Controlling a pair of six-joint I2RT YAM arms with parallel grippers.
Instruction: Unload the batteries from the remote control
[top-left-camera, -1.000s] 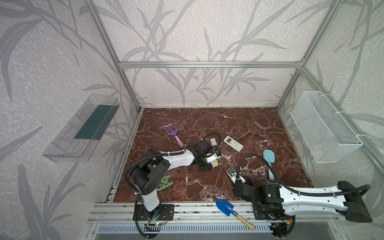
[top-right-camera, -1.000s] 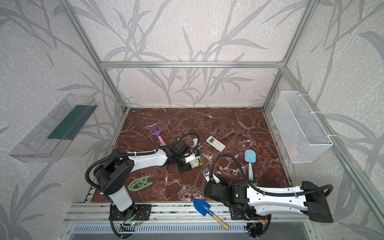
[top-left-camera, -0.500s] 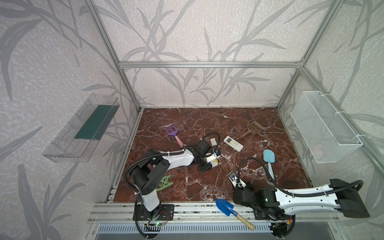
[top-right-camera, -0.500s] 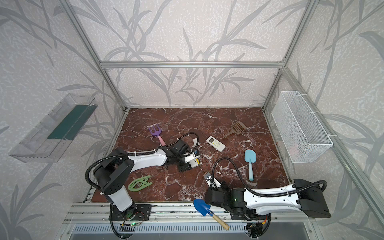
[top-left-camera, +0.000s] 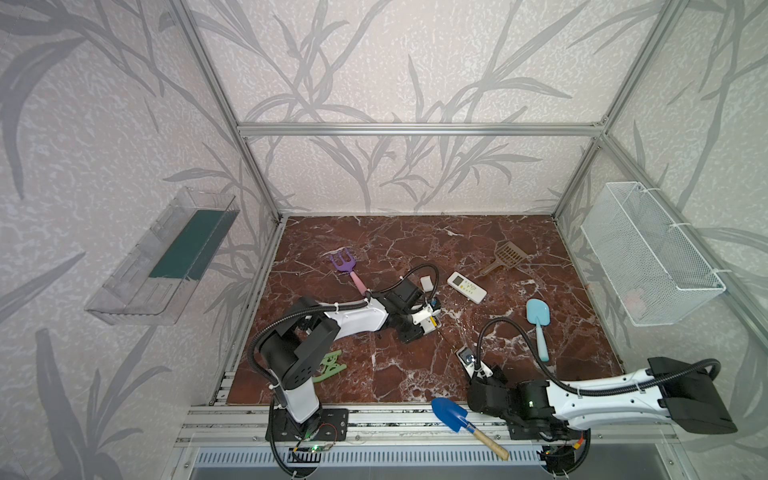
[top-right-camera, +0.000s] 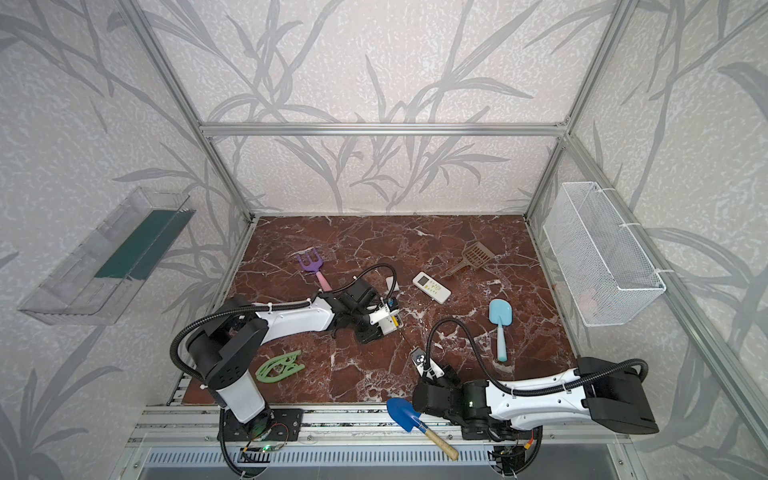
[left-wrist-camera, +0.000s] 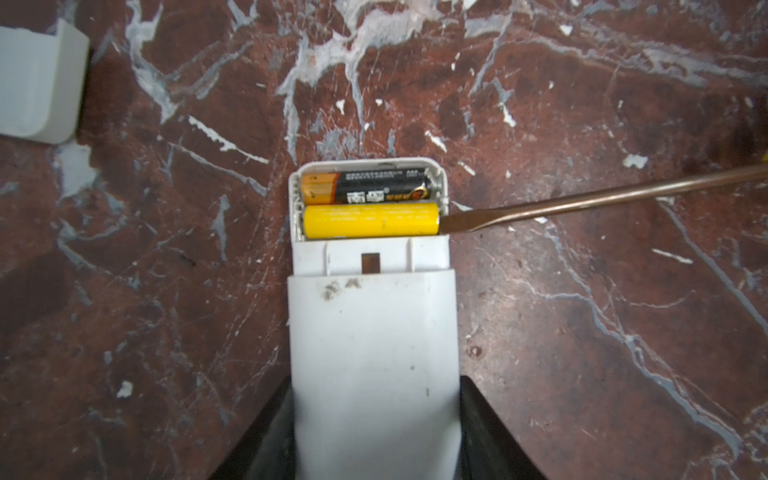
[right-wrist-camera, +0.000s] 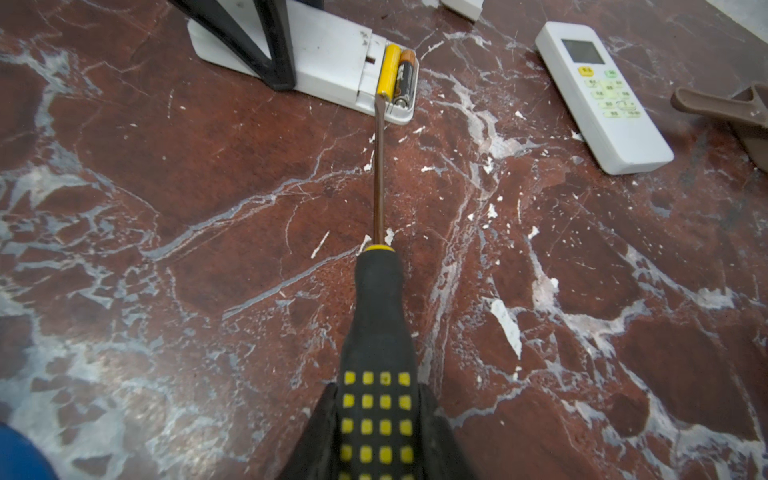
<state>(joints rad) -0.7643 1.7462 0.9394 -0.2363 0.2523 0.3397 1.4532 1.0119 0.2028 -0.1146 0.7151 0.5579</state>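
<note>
The left pincer (left-wrist-camera: 376, 415) clamped the remote (left-wrist-camera: 372, 332), batteries (left-wrist-camera: 370, 189) crosswise in its open bay. The right pincer (right-wrist-camera: 376, 419) gripped the screwdriver (right-wrist-camera: 377, 299), tip touching the yellow battery (left-wrist-camera: 371, 220) end-on, shaft along its axis.

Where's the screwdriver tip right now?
In the left wrist view the screwdriver tip sits at the end of the yellow battery, in the compartment of the remote gripped by the left end effector.

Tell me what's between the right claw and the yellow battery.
Only the held screwdriver, tip at the yellow battery, shown in the right wrist view.
</note>
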